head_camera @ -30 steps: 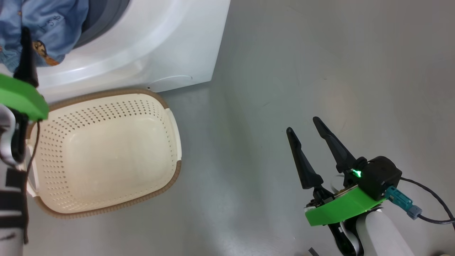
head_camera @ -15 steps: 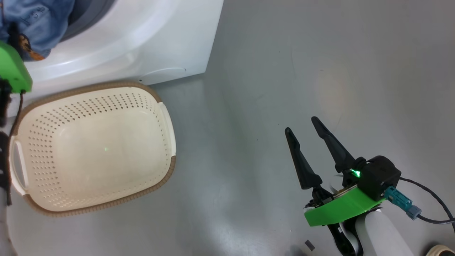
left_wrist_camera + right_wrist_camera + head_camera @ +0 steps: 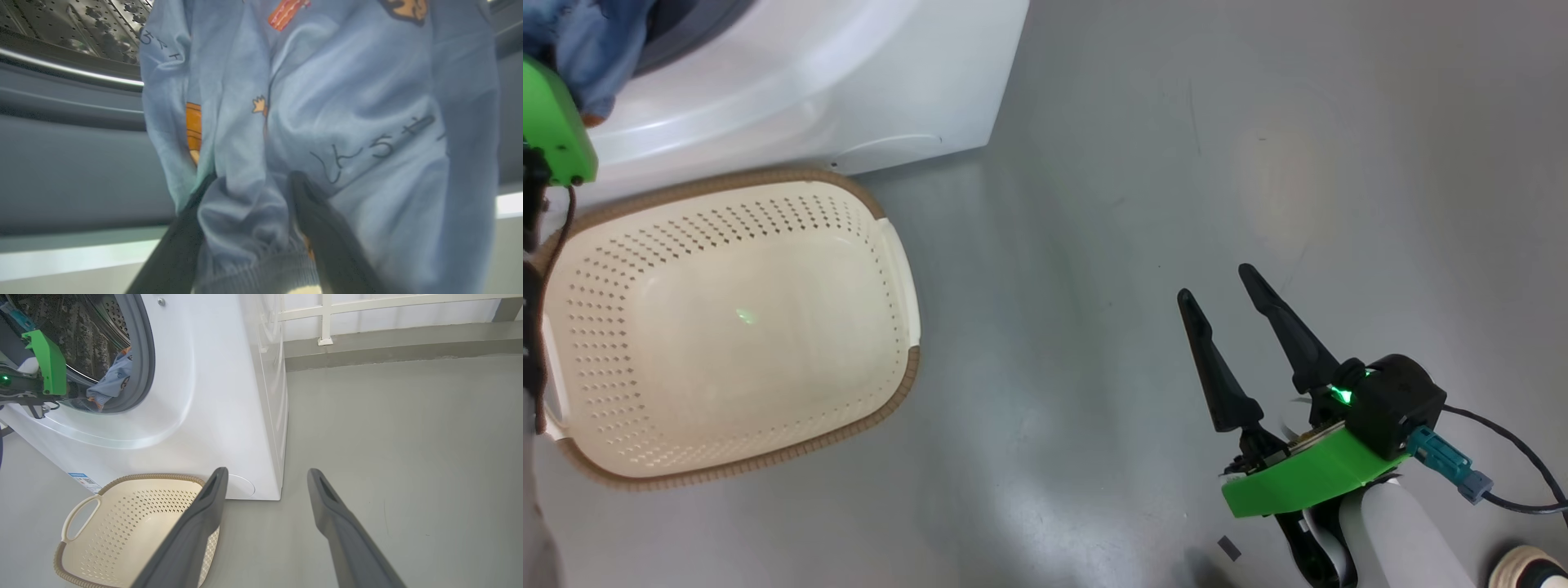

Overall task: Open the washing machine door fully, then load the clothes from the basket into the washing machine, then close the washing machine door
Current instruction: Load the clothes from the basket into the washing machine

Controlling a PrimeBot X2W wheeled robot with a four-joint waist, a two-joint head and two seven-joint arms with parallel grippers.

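Left wrist view looks closely at a soft light-blue cotton garment printed with orange cartoon animals and dark letters [image 3: 347, 102]. It hangs in front of the perforated steel drum [image 3: 81, 24] and the grey-blue rubber gasket [image 3: 73, 171] of the big white front-loading washing machine [image 3: 212, 396]. The left gripper [image 3: 251, 183] has its two dark fingers apart, with a thick fold of the cloth between them. I cannot tell if they press this fold or only stand around it.

From the right wrist view, the same garment [image 3: 110, 381] lies at the lower edge of the round opening, partly over the gasket lip. The cream perforated plastic basket with a brown woven-look rim [image 3: 768, 237] stands on the grey floor [image 3: 1094, 204] just beside the machine front, and no clothes show in it. The right gripper [image 3: 1215, 282] is released, well apart from the basket, with nothing between its fingers.

I judge the garment to be very light and limp. It will fold and slide, not keep any shape, and it is not fragile. A loose end can easily drape out over the gasket. The best place to take hold seems to be a gathered bunch of several layers near the ribbed hem [image 3: 261, 269], because a single thin layer may slip out.
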